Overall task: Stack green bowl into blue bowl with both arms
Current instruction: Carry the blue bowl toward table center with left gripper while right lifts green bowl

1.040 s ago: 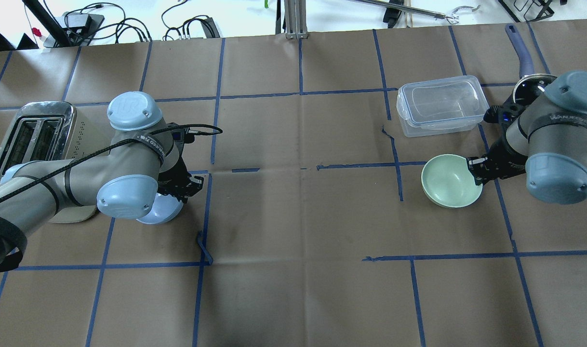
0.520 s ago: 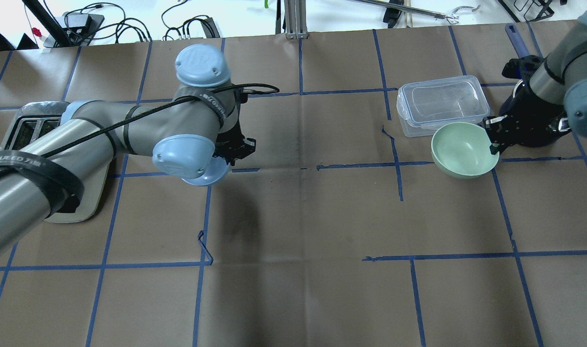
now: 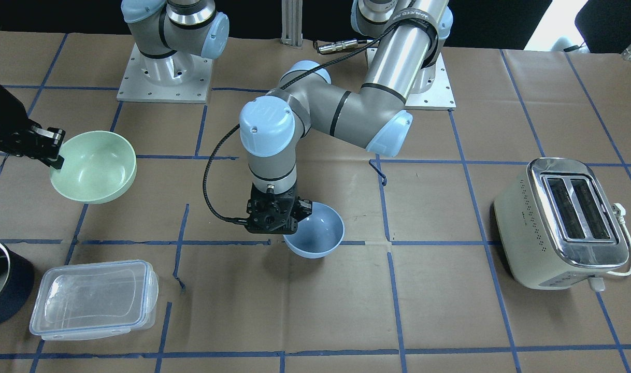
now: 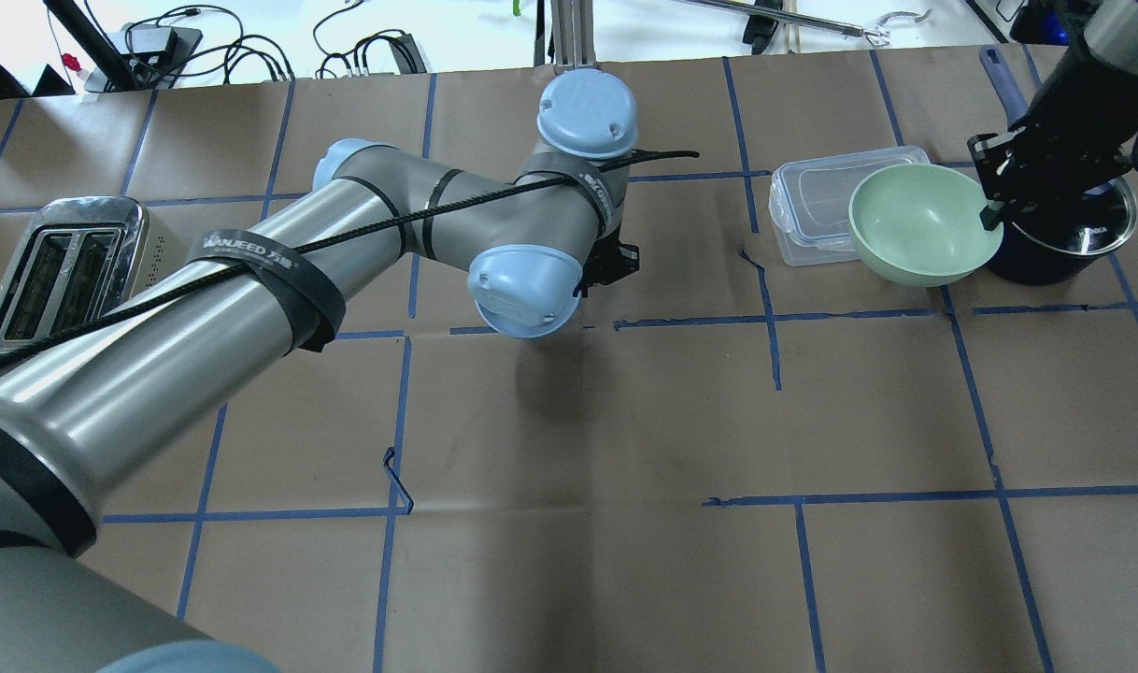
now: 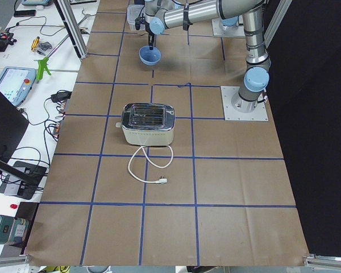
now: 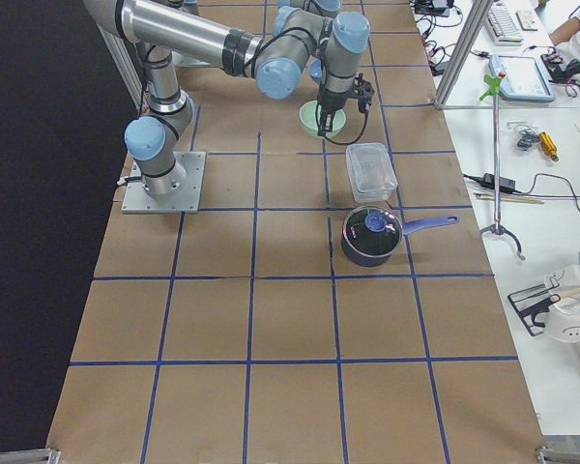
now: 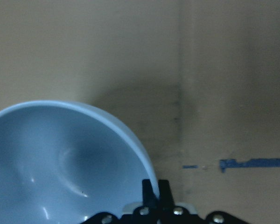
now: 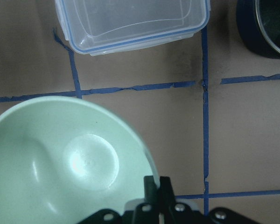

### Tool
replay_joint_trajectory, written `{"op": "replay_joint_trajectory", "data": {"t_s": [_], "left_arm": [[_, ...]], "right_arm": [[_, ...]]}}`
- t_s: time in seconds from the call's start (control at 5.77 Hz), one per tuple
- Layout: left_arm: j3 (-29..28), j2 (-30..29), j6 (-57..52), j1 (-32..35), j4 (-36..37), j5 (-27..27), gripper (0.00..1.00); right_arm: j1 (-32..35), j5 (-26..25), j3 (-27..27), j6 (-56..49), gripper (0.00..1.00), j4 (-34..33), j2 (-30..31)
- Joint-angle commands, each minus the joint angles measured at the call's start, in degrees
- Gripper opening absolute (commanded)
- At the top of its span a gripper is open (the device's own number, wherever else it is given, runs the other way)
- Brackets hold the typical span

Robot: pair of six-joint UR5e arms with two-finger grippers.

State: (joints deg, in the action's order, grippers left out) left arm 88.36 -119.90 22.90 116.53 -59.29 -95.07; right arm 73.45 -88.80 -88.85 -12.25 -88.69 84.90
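Observation:
The green bowl (image 3: 92, 166) hangs in the air at the table's right side, with my right gripper (image 3: 56, 155) shut on its rim. In the overhead view the bowl (image 4: 919, 234) overlaps the clear container's edge, with the gripper (image 4: 988, 217) on its right rim. The right wrist view shows the bowl (image 8: 65, 163) pinched by the gripper (image 8: 154, 186). The blue bowl (image 3: 315, 230) is held above the table's middle, with my left gripper (image 3: 294, 213) shut on its rim. It also shows in the left wrist view (image 7: 60, 163). In the overhead view my left arm hides it.
A clear lidded container (image 4: 812, 210) and a dark pot (image 4: 1064, 234) with a purple handle stand at the far right. A cream toaster (image 4: 55, 271) stands at the far left, and its cord (image 5: 150, 168) lies toward the table's end.
My left arm has carried the blue bowl from beside the toaster to the table's middle. My right arm has lifted the green bowl up and away, over the container's edge.

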Motion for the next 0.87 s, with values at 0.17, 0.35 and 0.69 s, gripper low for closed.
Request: {"op": "replay_joint_trajectory", "data": {"t_s": [0.17,0.35,0.69], "left_arm": [[-0.55,-5.17,-0.40,3.00,2.86,0.06,0.13],[-0.55,-4.56,-0.23,3.26,2.25,0.50,0.98],[-0.91,-0.10,-0.32,2.48,-0.37,0.50,0.99]], "right_arm": [[1.08,-0.23,1.40,1.00,0.08,0.44,0.09],[1.08,-0.23,1.31,1.00,0.08,0.44,0.09],[1.08,-0.23,1.14,1.00,0.08,0.53,0.09]]}}
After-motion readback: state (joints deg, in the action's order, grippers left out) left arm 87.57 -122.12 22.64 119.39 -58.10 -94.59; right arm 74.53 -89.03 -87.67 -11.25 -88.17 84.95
